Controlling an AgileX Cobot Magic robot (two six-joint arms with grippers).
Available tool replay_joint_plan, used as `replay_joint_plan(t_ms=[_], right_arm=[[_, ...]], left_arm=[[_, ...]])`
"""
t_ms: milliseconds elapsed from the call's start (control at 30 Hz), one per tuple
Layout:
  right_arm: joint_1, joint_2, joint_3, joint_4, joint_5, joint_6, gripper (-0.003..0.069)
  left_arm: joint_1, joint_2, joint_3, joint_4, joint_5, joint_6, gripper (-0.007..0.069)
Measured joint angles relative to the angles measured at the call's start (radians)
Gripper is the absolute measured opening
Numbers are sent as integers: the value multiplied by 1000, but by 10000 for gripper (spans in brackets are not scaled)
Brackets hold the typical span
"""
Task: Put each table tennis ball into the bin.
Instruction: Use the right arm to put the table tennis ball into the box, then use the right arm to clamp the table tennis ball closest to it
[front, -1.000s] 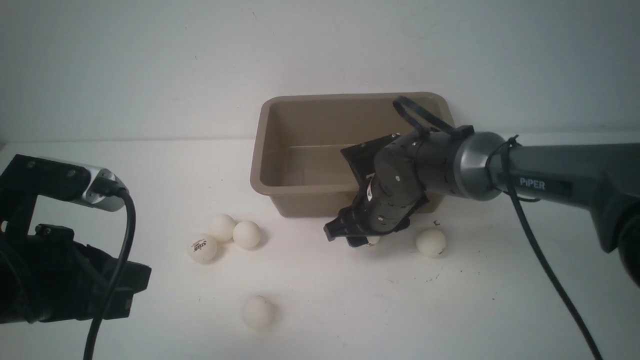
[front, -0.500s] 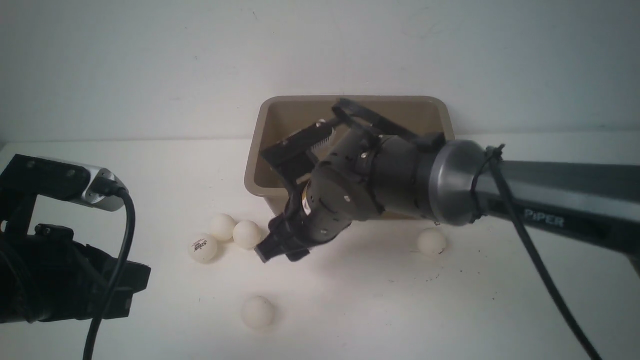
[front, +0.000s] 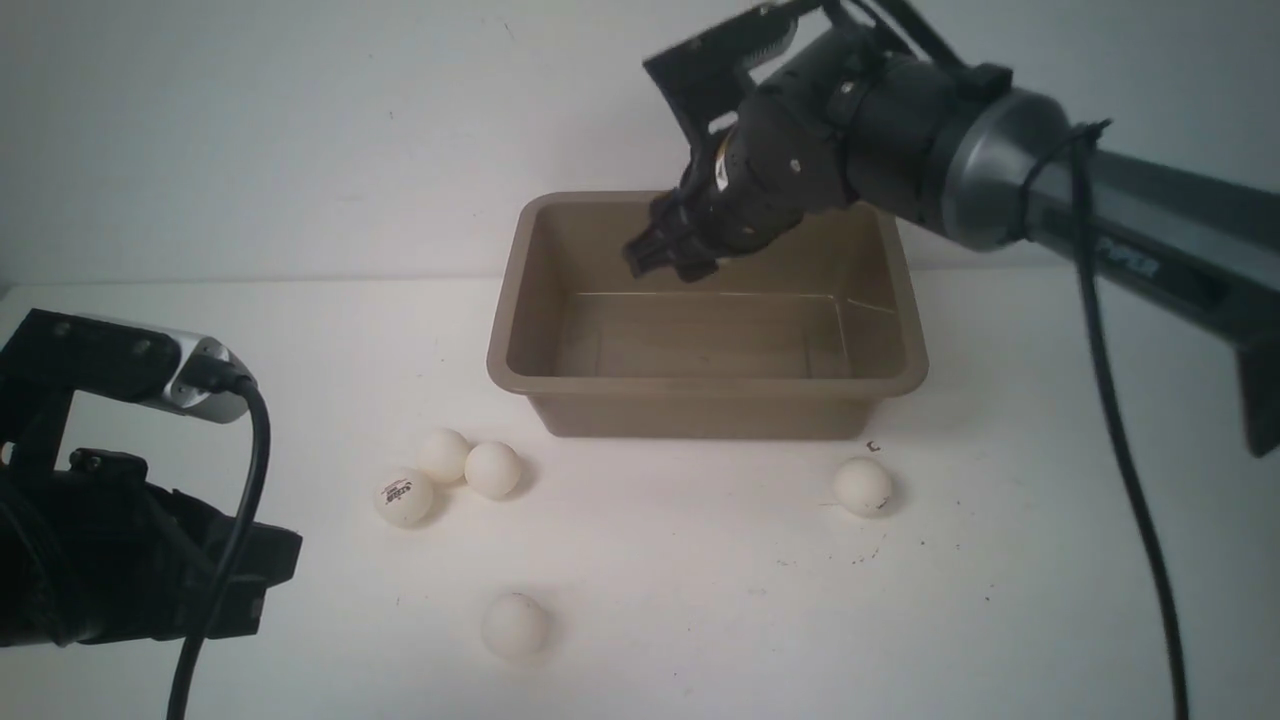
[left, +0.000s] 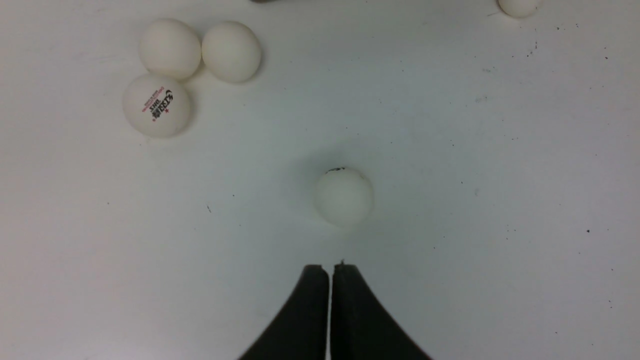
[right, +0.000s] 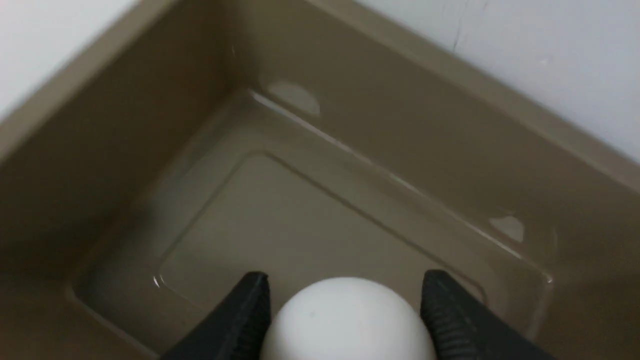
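A robot lab bench: plain white tabletop (front: 700, 600), bare white wall (front: 300, 120), cabled dark-grey metal right arm (front: 1175, 225).

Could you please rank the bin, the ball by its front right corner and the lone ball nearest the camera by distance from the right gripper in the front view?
From the right gripper with its carried ball:
1. bin: directly beneath it.
2. corner ball: on the table off the bin's front right.
3. lone ball: nearest the camera, leftward.

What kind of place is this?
Probably a robot lab test bench: a plain white table against a blank wall, cabled robot arms, and just a bin and balls set out.
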Motion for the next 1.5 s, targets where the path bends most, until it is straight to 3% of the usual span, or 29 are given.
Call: replay_joint_plan(t_ms=[200,367,467,800,933,1033,1233,1500], right_arm=[[-1,51,0,37,19,-14,373],[-1,54,-5,41,32,18,513],[-1,49,-26,41,68,18,545],[0,-171,-20,47,271,4,551],[3,-313,95,43,291,7,551],[3,-417,274,37,254,28,549],[3,-556,685,30,31,146,547],[3,-540,855,6,-118,211,546]], left_arm=[[0,0,0,0,2,0,-3],[0,0,0,0,5,0,-3],[0,0,0,0,12,0,-3],[0,0,0,0,25,0,-3],[0,0,0,0,25,0,-3],[0,0,0,0,26,0,-3],[0,0,0,0,26,0,-3],[0,0,0,0,44,0,-3]])
